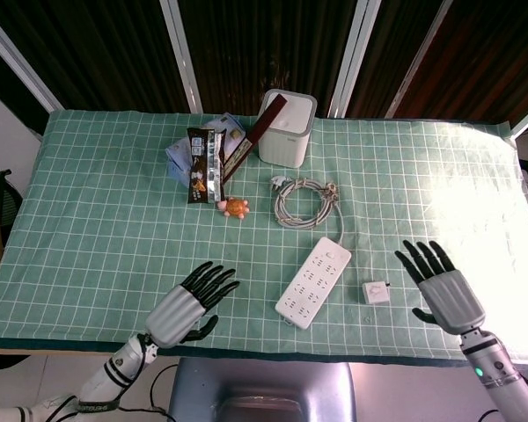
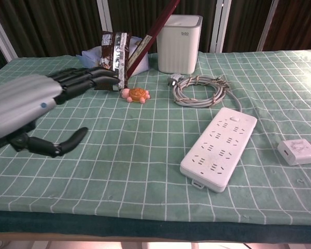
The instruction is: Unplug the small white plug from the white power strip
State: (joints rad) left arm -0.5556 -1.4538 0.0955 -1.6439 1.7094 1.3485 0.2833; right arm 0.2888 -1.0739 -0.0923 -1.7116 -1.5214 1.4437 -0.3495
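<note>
The white power strip (image 1: 313,281) (image 2: 219,147) lies flat on the green checked cloth with no plug in its sockets. The small white plug (image 1: 375,292) (image 2: 298,152) lies loose on the cloth just to the strip's right. My left hand (image 1: 187,305) (image 2: 28,106) hovers open near the front edge, well left of the strip, fingers spread. My right hand (image 1: 442,288) is open near the front right, palm down, to the right of the plug; the chest view does not show it.
The strip's coiled cable (image 1: 304,200) lies behind it. Further back stand a white box (image 1: 287,127), snack packets (image 1: 206,163) and a small toy turtle (image 1: 236,207). The table's front edge (image 2: 155,218) runs close to both hands.
</note>
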